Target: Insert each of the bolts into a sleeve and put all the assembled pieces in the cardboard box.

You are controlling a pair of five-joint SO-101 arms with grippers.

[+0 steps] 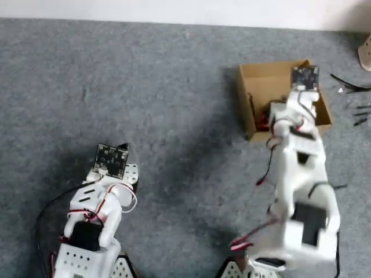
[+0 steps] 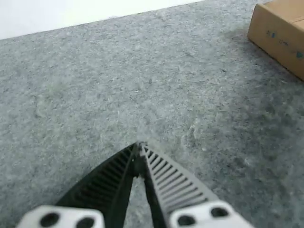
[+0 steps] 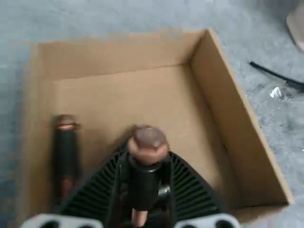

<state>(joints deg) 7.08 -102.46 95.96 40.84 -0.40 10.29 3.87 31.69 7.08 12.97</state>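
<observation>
- My right tool (image 3: 145, 164) is clamped on a piece (image 3: 142, 183). It hangs over the open box (image 1: 264, 87) at the upper right of the high view, so the drop is straight down from the tool.
- The piece's long axis runs along my fingers, and its bolt (image 3: 148, 141) head pokes out past the fingertips, towards the far wall of the box.
- A second piece (image 3: 65, 152) lies flat on the box floor. It is roughly parallel to the held one, close to a side wall and well apart from it. I judge there is bare floor below for a release.
- The bolt head is hexagonal and copper-coloured. The sleeve is a smooth black tube, likely to roll once freed.
- The box is plain brown cardboard with low, thin walls.
- My left tool (image 2: 139, 149), ribbed and black, has its tips together on nothing. It sits at the lower left of the high view over the grey, felt-like surface (image 2: 142, 71), farther from the box.
</observation>
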